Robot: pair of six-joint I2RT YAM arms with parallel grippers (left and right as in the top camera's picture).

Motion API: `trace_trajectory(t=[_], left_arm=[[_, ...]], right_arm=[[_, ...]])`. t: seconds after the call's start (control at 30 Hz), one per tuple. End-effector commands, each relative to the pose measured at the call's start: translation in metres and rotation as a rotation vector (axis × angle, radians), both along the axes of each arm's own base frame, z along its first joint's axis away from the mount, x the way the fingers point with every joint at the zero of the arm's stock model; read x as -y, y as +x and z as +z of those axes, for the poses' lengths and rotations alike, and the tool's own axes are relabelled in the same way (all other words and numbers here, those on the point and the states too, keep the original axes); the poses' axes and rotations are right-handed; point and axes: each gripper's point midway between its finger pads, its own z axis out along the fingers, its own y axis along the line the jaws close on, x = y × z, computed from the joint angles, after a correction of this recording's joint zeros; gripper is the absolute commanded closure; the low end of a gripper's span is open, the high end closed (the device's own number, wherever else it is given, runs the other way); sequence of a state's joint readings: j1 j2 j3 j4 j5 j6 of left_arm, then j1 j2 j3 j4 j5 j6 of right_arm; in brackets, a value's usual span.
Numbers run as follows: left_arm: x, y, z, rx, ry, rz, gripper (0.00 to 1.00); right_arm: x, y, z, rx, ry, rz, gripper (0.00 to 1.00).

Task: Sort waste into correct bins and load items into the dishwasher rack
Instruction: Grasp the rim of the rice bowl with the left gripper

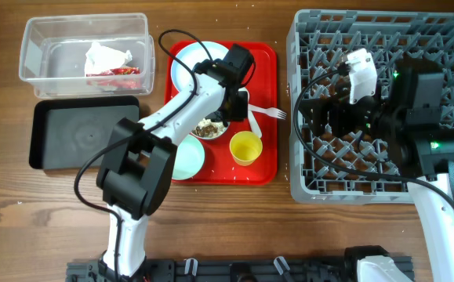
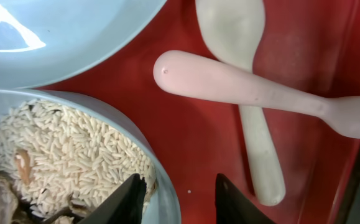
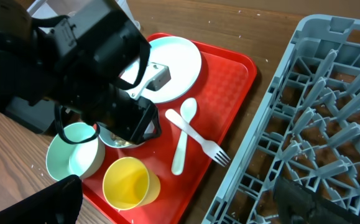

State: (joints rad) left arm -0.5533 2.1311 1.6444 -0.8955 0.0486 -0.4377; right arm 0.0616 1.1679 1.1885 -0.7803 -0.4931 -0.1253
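Note:
On the red serving tray (image 1: 266, 70) lie a pale blue plate (image 1: 186, 69), a pale blue bowl of rice and brown bits (image 1: 209, 128), an empty pale blue bowl (image 1: 187, 158), a yellow cup (image 1: 245, 147), a white spoon (image 1: 252, 124) and a white fork (image 1: 269, 113). My left gripper (image 1: 227, 110) is open and straddles the rice bowl's rim (image 2: 161, 171), one finger over the rice (image 2: 61, 149), the other over the tray. The fork handle (image 2: 248, 87) crosses the spoon (image 2: 257, 143). My right gripper (image 1: 317, 110) is wide open and empty above the grey dishwasher rack (image 1: 368, 192).
A clear tub (image 1: 34, 47) at the back left holds the crumpled white-and-red wrapper (image 1: 109, 61). The black tray (image 1: 78, 133) lies in front of it. In the right wrist view the cup (image 3: 127, 183) and the empty bowl (image 3: 74, 155) stand near the tray's front edge.

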Motion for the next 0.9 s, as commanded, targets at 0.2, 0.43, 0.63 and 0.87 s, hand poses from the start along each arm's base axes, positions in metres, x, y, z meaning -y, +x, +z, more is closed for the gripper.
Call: trace_trajectory(t=[0.2,0.43,0.63,0.87], left_arm=[[-0.004,-0.005,-0.026,-0.039,0.051,-0.017,0.76],[-0.003,-0.003,-0.018,-0.025,0.041,-0.014,0.77],[-0.003,-0.003,-0.011,-0.015,0.035,-0.015,0.78],[-0.003,-0.002,-0.009,-0.01,0.032,-0.014,0.88]], right_arm=[[0.001,0.002,0.002,0.002,-0.006,-0.003,0.01],[0.001,0.002,0.002,0.003,-0.006,-0.002,0.01],[0.001,0.002,0.002,0.004,-0.007,-0.001,0.01],[0.001,0.002,0.002,0.003,-0.007,-0.002,0.01]])
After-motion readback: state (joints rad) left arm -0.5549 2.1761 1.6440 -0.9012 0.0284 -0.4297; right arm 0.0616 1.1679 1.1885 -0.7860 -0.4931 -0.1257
